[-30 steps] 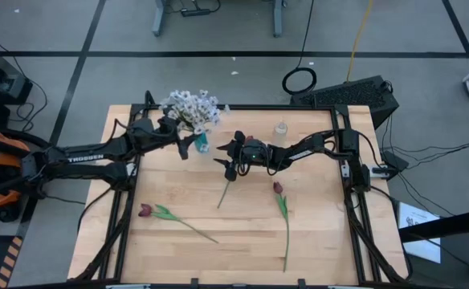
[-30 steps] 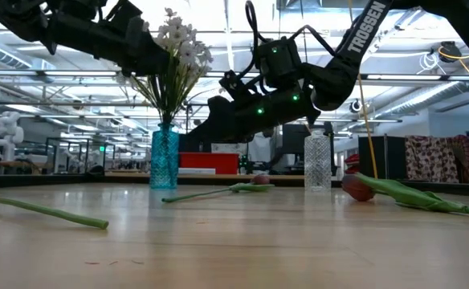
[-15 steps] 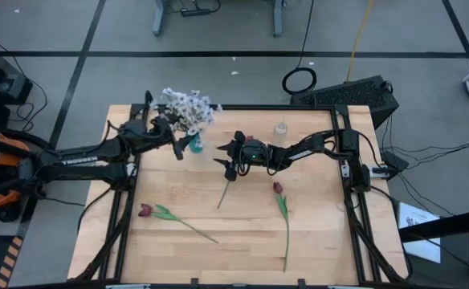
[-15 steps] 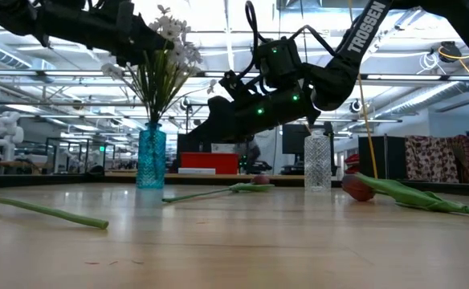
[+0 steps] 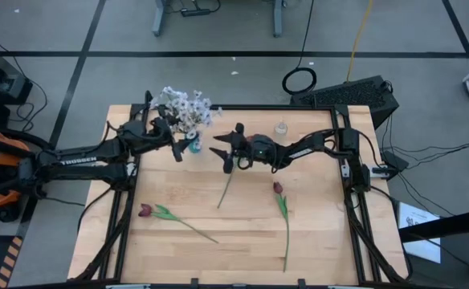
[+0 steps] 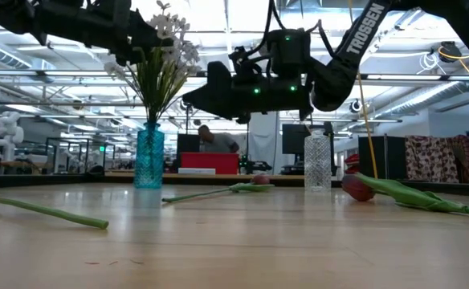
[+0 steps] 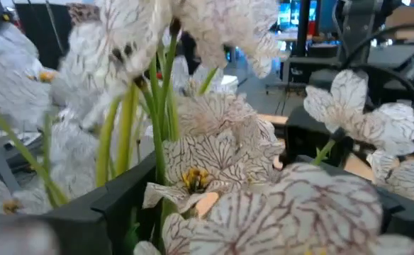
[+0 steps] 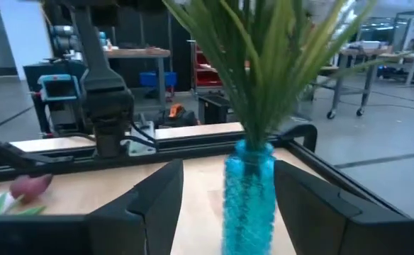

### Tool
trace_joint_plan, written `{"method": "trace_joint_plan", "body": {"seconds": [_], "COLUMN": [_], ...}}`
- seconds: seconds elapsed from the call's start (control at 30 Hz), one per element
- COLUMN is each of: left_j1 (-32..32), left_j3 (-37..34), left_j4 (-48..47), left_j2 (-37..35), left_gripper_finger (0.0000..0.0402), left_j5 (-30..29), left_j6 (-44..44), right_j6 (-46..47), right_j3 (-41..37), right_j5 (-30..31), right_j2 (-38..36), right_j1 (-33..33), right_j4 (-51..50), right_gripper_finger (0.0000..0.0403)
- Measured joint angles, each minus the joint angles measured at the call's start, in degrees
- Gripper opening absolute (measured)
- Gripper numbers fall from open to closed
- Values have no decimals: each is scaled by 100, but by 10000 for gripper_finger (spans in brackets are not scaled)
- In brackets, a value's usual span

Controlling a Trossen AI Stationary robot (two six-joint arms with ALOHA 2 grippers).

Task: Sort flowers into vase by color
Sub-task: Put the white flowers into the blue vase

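Note:
White flowers [image 5: 185,106] stand with their stems in a blue vase [image 5: 193,145] at the table's far left. My left gripper [image 5: 171,135] is level and open, one finger on each side of the blossoms and stems [image 7: 161,134]. My right gripper [image 5: 225,154] hangs open and empty just right of the blue vase [image 8: 248,191], pointing level at it. Three dark red tulips lie flat on the table: one [image 5: 227,186] under my right gripper, one [image 5: 281,201] at mid right, one [image 5: 158,212] near the left front. A clear vase [image 5: 281,128] stands at the far edge. My left gripper has the white flowers' blossoms and green stems [image 7: 166,106] between its open fingers [image 7: 108,212], coming level from the table's left. I cannot tell whether either finger touches them. The flowers stay upright in the blue vase.
The table's near half holds only the two long tulip stems [image 6: 50,212] [image 6: 403,193]. Black frame rails [image 5: 347,172] run along the left and right edges. A person [image 6: 210,138] shows in the room beyond the table.
The blue vase with the white flowers has slid a little toward the table's left edge and stays upright; my left gripper has drawn back the same way with it. My right gripper has risen and tipped up from slanting down to level.

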Motion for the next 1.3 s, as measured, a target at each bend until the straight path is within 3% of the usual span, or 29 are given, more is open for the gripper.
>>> {"method": "trace_joint_plan", "body": {"seconds": [0.43,0.7,0.87,1.3], "left_j1": [-489,-695,-750,-747], "left_j3": [2,2,2,2], "left_j4": [-381,-311,-282,-273], "left_j2": [4,4,4,4], "left_gripper_finger": [322,322,322,321], "left_j5": [-314,-730,-750,-652], "left_j6": [285,635,828,870], "right_j6": [131,-200,-264,-216], "right_j3": [25,927,1325,1325], "right_j5": [23,-6,-142,-591], "right_j2": [0,2,2,9], "right_j1": [-123,-161,-79,2], "right_j4": [134,-342,-850,-939], "right_gripper_finger": [210,210,210,197]}}
